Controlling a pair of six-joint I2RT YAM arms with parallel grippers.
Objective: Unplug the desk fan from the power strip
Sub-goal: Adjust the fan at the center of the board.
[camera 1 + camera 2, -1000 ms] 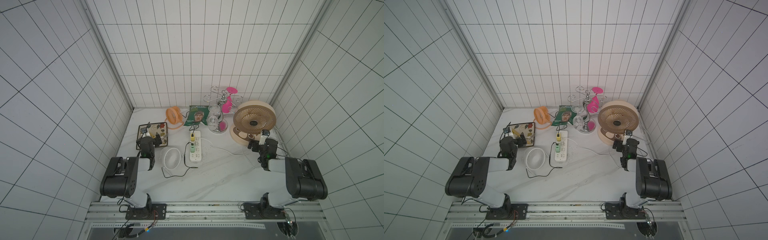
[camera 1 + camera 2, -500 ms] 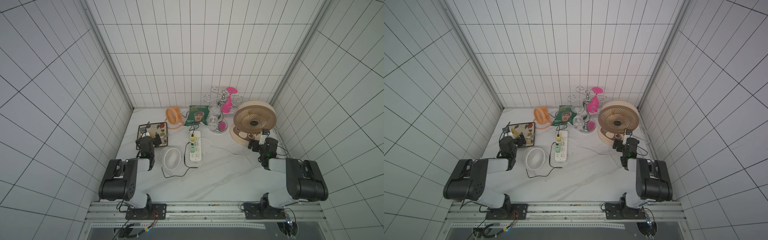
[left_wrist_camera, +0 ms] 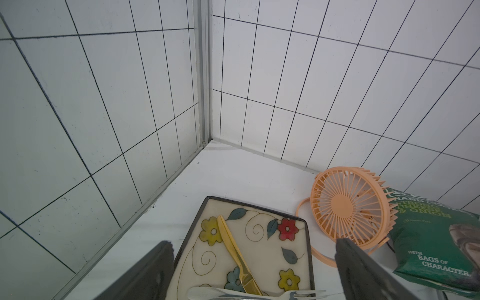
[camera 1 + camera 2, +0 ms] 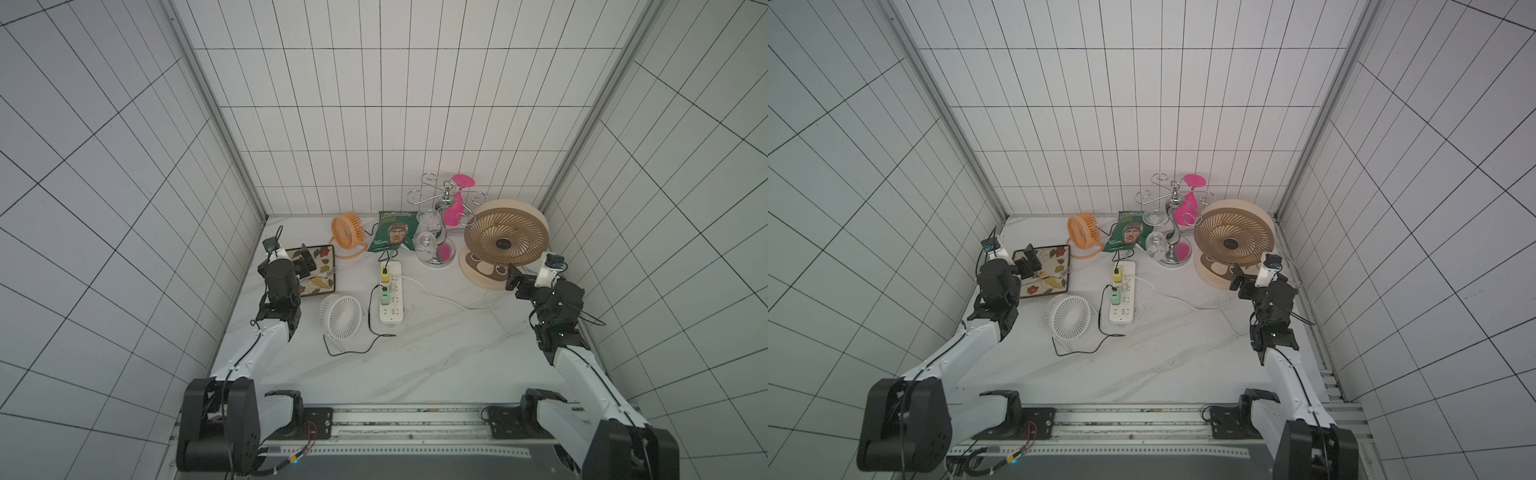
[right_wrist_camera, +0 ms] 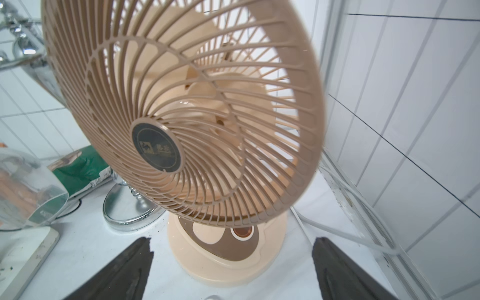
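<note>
The white power strip [image 4: 391, 297] [image 4: 1122, 297] lies flat mid-table. A yellow plug [image 4: 385, 272] and a green plug [image 4: 385, 296] sit in it, each with a thin black cord. A white cord [image 4: 453, 304] runs off to the right. The big beige desk fan [image 4: 505, 237] [image 5: 181, 111] stands at the back right. My right gripper [image 4: 513, 279] [image 5: 232, 241] hangs open just in front of its base, holding nothing. My left gripper [image 4: 305, 264] [image 3: 254, 242] is open and empty above the flowered plate [image 3: 262, 236], far left of the strip.
A small white fan [image 4: 340, 314] lies left of the strip and a small orange fan [image 4: 348, 230] stands behind it. At the back are a green snack bag [image 4: 395, 235] and a chrome glass rack [image 4: 440, 224] with a pink glass. A knife and a fork lie on the plate.
</note>
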